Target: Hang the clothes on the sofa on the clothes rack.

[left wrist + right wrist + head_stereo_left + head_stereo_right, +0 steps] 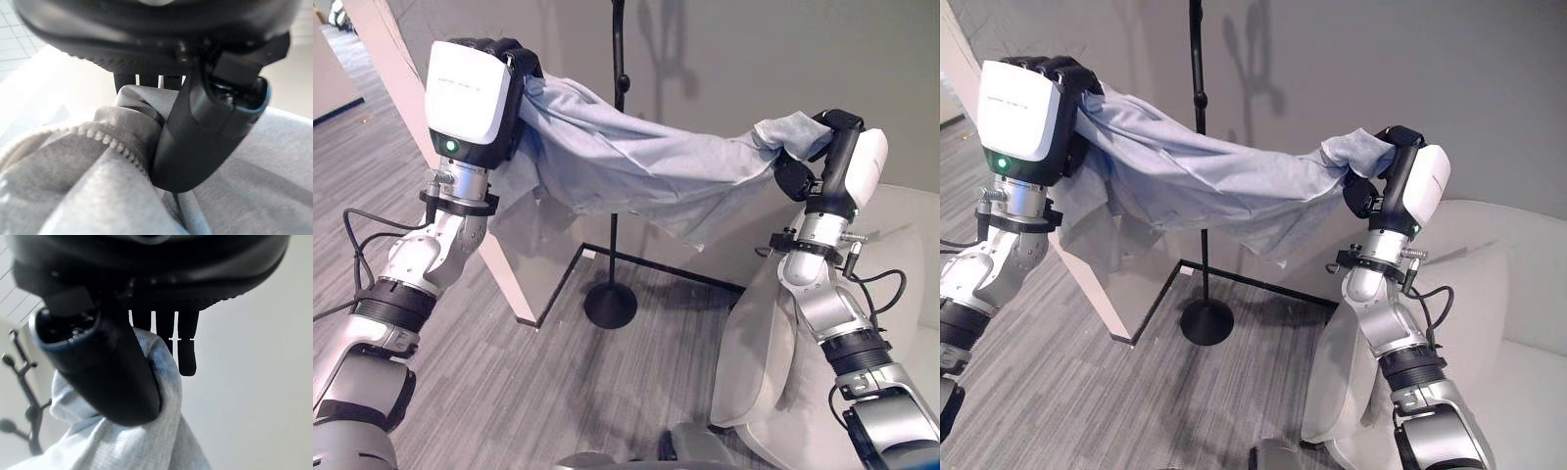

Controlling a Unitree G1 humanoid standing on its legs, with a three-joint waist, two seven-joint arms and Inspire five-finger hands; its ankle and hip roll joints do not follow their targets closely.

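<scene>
Grey carpet (509,392) and a plain wall back the black clothes rack (612,235) at upper centre, before which the left hand (484,88) and right hand (822,147), each clenched on one end, stretch the light-blue zip garment (636,166) aloft, seemingly mid-carry, needing draping over a hook.

Silver-grey jointed arms, black collars, dark hand (494,69) with white cover

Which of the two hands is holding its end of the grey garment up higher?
The left hand: it grips the grey garment clearly above the right hand, so the cloth slopes down toward the sofa side.
</scene>
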